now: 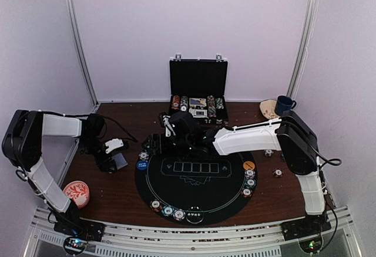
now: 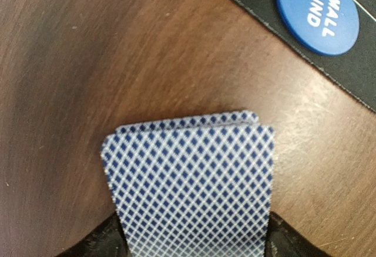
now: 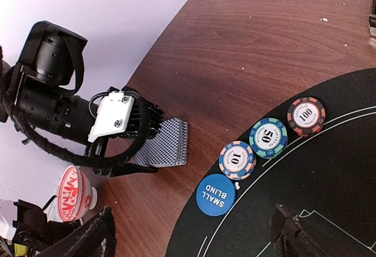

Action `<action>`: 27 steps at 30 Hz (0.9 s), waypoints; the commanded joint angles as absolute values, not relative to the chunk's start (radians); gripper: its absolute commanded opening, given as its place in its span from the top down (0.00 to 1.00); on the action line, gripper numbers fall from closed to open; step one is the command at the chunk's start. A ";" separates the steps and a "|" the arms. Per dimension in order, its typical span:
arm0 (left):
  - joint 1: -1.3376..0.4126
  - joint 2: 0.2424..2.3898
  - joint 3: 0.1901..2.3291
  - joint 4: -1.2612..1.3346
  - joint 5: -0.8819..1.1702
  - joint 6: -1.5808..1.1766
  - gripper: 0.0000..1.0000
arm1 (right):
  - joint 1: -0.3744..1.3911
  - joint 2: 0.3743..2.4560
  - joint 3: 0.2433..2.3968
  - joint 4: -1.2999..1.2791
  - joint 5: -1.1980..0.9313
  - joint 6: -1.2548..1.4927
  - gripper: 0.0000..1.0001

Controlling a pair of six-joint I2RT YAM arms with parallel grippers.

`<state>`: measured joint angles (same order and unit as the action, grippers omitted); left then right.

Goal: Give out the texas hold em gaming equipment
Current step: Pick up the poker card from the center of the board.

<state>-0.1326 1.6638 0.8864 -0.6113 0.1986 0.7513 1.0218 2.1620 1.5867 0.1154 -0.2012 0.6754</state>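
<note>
top view
L gripper (image 1: 113, 161): left of mat (image 1: 197, 197), over bare table (image 1: 123, 122); closed on card stack (image 1: 121, 162).
R gripper (image 1: 154, 145): arm stretched across to mat's far-left rim; jaw state not readable here.
blue disc (image 1: 141, 165): on mat's left rim, left-rim chips (image 1: 143, 155) just beyond it.
orange disc (image 1: 249, 165): on mat's right rim, right-rim chips (image 1: 249, 182) in a row nearer the arms.
near-rim chips (image 1: 168, 210): row along mat's near edge.
briefcase (image 1: 198, 81): open, lid upright, back of table.
dish (image 1: 76, 192): red-white, near-left, well apart from mat.
mug (image 1: 285, 104): blue, back right.

L wrist view
card stack: blue-white lattice backs up, slightly fanned; sides pinched btwn both fingers (image 2: 97, 248); over wood, can't tell if it touches.
blue disc: reads SMALL BLIND, on mat, apart from cards.

R wrist view
R gripper: jaws wide apart, nothing btwn; above mat.
left-rim chips: marked 10, 50, 100, in a row along rim; the 10 sits just beside blue disc.
L gripper: grips card stack just off mat's edge.
dish: bottom left, near L arm.
</note>
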 commanded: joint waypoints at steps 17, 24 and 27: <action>-0.126 1.826 0.845 -0.725 0.070 0.816 0.46 | 1.026 2.136 1.618 0.074 -0.181 0.640 0.08; -0.126 1.778 0.846 -0.726 0.109 0.824 0.70 | 1.026 2.147 1.632 0.068 -0.189 0.646 0.07; -0.125 1.743 0.852 -0.721 0.132 0.825 0.75 | 1.026 2.159 1.642 0.070 -0.201 0.657 0.07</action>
